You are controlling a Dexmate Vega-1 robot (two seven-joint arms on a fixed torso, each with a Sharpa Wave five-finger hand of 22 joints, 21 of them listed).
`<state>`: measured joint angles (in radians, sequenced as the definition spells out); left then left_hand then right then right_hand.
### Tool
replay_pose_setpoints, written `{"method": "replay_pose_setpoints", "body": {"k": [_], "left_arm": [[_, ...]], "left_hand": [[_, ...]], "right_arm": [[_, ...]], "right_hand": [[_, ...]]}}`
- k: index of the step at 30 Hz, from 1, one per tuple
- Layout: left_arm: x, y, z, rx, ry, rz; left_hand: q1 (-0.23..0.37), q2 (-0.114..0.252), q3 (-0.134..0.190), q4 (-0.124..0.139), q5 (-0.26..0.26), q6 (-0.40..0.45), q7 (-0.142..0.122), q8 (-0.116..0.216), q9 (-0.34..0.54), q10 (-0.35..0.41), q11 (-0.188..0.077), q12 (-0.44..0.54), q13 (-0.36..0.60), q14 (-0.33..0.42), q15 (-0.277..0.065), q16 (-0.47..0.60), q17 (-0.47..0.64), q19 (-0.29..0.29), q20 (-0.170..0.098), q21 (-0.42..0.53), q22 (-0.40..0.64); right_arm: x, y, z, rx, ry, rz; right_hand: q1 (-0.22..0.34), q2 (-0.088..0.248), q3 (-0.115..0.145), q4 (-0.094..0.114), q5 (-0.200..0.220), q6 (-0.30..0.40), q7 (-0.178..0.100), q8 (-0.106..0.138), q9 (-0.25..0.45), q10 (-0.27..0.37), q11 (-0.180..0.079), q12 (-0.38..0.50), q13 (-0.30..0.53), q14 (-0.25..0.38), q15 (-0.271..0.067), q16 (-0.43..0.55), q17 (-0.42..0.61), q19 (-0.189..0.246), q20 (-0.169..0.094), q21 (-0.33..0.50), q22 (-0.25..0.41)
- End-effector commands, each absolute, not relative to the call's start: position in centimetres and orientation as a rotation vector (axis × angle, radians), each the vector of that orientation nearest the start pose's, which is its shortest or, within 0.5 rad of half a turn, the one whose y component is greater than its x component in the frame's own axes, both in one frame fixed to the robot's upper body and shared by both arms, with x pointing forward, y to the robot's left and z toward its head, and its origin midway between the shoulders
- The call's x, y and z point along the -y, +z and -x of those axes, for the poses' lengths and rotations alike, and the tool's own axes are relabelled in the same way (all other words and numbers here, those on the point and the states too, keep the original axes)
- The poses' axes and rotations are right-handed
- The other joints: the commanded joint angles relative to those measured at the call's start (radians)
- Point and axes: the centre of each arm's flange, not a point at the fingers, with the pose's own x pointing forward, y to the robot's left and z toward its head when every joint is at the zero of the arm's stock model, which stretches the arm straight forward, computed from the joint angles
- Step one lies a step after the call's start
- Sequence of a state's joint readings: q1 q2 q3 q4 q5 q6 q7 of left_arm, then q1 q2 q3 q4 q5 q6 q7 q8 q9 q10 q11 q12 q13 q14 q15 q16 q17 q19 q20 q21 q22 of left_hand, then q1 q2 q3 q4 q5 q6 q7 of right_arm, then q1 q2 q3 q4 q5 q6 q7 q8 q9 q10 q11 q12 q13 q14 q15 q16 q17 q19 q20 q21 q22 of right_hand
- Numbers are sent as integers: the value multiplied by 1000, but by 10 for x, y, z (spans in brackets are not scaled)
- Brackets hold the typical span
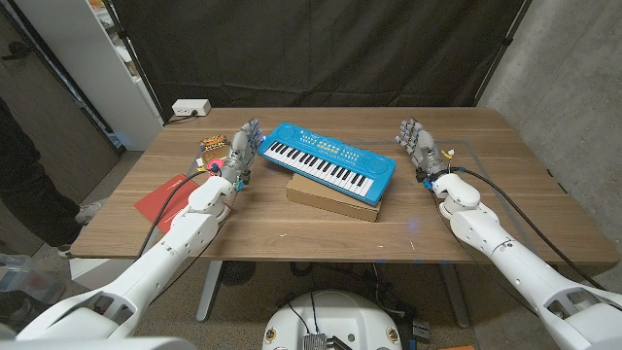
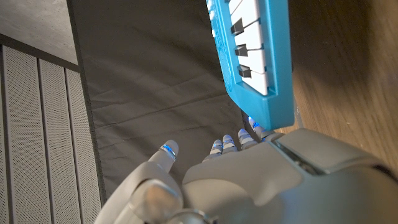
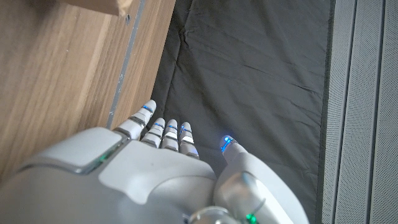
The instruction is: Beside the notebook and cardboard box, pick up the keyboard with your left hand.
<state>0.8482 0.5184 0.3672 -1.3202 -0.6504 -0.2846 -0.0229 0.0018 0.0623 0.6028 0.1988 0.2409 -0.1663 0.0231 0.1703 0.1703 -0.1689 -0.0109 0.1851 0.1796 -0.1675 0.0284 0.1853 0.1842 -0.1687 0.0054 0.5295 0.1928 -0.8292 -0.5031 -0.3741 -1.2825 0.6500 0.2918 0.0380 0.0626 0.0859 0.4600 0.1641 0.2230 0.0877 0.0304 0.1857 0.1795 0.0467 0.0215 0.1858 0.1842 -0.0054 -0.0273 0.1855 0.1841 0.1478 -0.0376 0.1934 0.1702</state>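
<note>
Keyboard (image 1: 328,162), blue with white and black keys, sits at centre of the head view, lying diagonally on top of the cardboard box (image 1: 331,201); its left end overhangs the box toward the left of the frame. Box rests flat on the wooden worktop (image 1: 466,228).

Left hand (image 1: 242,151) is held level just left of the keyboard's left end, fingers forward and apart, holding nothing. In the left wrist view the left hand (image 2: 249,174) has fingertips (image 2: 255,126) right at the blue corner of the keyboard (image 2: 255,56); contact can't be confirmed from that angle.

Right hand (image 1: 418,144) is held level at the right of the keyboard, near its right end but apart from it, fingers extended and spread, empty. Right wrist view shows the same hand (image 3: 155,168) open next to the worktop edge (image 3: 62,81), a corner of the box (image 3: 102,5) at the top of that frame.

Red notebook (image 1: 165,199) lies flat at the left of the head view, partly under the left forearm. Small yellowish object (image 1: 214,146) sits just left of the left hand; too small to identify. White box (image 1: 190,108) at the worktop's upper left edge.
</note>
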Motion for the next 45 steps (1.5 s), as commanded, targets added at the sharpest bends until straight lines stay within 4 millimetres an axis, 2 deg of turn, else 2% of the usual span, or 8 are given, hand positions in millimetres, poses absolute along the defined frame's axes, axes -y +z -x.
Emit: {"method": "replay_pose_setpoints", "body": {"k": [1, 16, 28, 41, 45], "left_arm": [[-293, -24, -647, 600, -199, 39], [-299, -26, -633, 610, -146, 8], [-309, -17, -622, 634, -66, -35], [-322, -2, -622, 634, -6, -88], [-325, 5, -624, 625, 4, -101]], "left_hand": [[1, 132, 8, 1, 6, -197, 1, 5, 2, -203, -1, 6, 4, -213, 2, 5, 5, -174, 0, 7, 2], [1, 132, 7, 0, 6, -196, 0, 7, 2, -200, -1, 10, 4, -208, 4, 8, 5, -170, 5, 8, 2], [14, 122, 11, -14, 7, -150, -1, 20, 1, -133, -8, 32, 4, -133, 20, 29, 1, -129, 37, 20, -1], [45, 105, 28, -42, 1, -67, 7, 31, 1, -52, -9, 49, 3, -36, 25, 41, -6, -67, 60, 33, -6], [62, 76, 27, -67, -7, -31, 4, 32, 1, -13, -13, 55, 3, 12, 25, 41, -9, -34, 71, 38, -8]], "right_arm": [[287, -25, -659, 593, 214, -41], [289, -27, -663, 587, 210, -44], [290, -27, -666, 578, 210, -45], [288, -22, -674, 574, 218, -29], [288, -22, -677, 570, 218, -24]], "right_hand": [[-1, 77, 8, -1, 4, 7, 0, 4, 4, 7, -3, 5, 3, -1, -7, 5, 2, 6, -65, 4, 3], [-2, 76, 11, -2, 5, 8, 1, 5, 4, 9, -3, 6, 3, 2, -6, 6, 1, 7, -65, 5, 3], [-4, 75, 13, -2, 5, 9, 0, 5, 4, 12, -3, 7, 3, 4, -7, 6, 1, 9, -66, 5, 3], [-5, 74, 14, -3, 5, 11, 2, 6, 4, 12, -2, 7, 3, 5, -6, 6, 0, 10, -65, 5, 3], [-5, 74, 15, -3, 5, 12, 2, 6, 4, 12, -2, 7, 3, 5, -7, 6, 0, 10, -66, 5, 3]]}}
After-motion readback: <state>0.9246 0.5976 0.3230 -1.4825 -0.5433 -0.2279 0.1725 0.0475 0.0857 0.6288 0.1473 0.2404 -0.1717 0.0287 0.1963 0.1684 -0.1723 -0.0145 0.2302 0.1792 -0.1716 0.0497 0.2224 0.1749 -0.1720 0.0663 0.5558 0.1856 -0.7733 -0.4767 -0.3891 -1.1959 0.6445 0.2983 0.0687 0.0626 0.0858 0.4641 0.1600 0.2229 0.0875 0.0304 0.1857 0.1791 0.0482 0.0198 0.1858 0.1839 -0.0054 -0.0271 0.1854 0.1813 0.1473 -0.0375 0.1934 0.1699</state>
